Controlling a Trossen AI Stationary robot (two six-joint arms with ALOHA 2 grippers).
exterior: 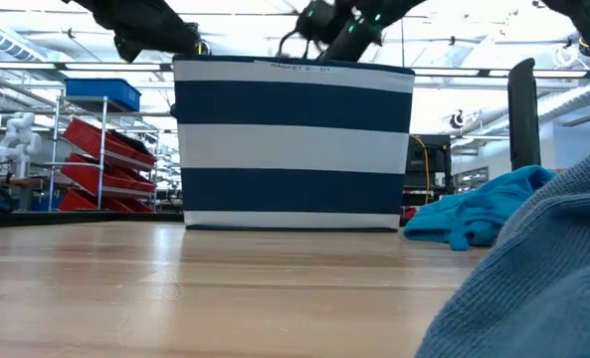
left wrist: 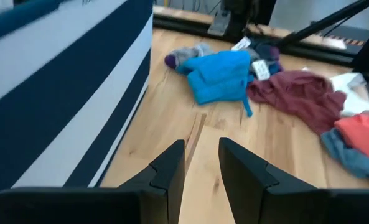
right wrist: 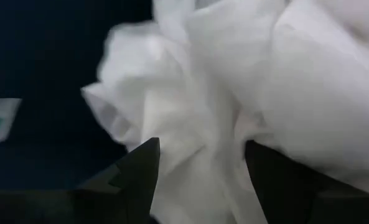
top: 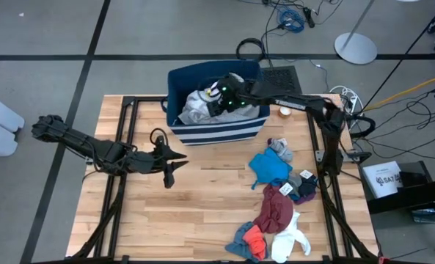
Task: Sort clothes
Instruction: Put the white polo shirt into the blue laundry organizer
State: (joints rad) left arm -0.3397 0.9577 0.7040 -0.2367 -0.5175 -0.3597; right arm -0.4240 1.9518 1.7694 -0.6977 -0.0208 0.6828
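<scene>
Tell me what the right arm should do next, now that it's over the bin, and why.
Probably lift the right gripper clear of the bin: its fingers stand open against the white garment already lying inside, while a pile of clothes waits on the table.

Two dark jointed arms; green lights glow on the right gripper (top: 218, 97).

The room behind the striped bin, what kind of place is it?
Probably a robotics lab or workshop: metal shelving with red and blue storage bins, a small white humanoid robot, and loose cables on the grey floor.
</scene>
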